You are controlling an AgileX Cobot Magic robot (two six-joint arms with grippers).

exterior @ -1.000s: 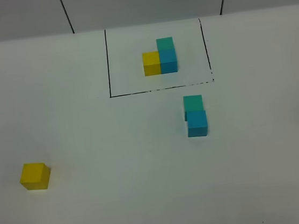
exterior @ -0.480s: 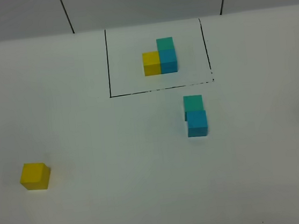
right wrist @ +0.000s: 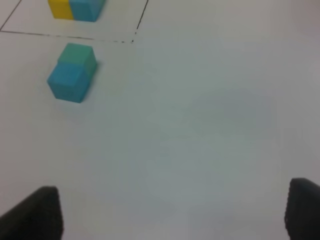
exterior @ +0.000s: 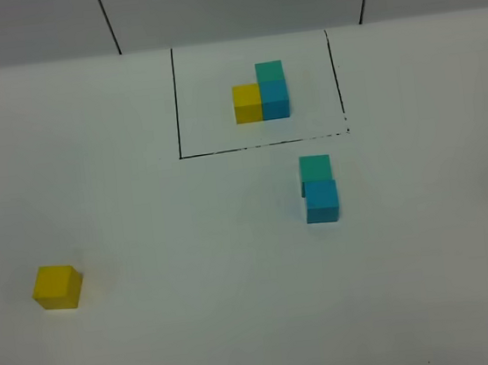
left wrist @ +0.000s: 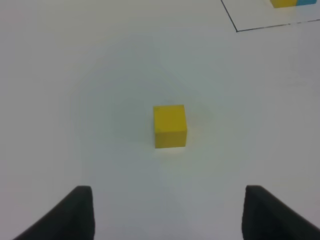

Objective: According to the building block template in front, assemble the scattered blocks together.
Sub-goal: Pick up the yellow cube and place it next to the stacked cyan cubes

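Teal cube [exterior: 315, 167] and blue cube [exterior: 321, 202] touch beside the template [exterior: 271, 98]; the yellow cube [exterior: 57, 286], well apart from it, seems next for the left jaws, both pairs released and empty.

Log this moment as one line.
left gripper: open, empty, yellow block ahead | right gripper: open, empty | teal block: touching blue block, outside building block template frame | assembly: yellow block not yet joined

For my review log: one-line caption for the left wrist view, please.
Open left gripper faces the loose yellow cube; a corner of the framed building block template shows beyond.
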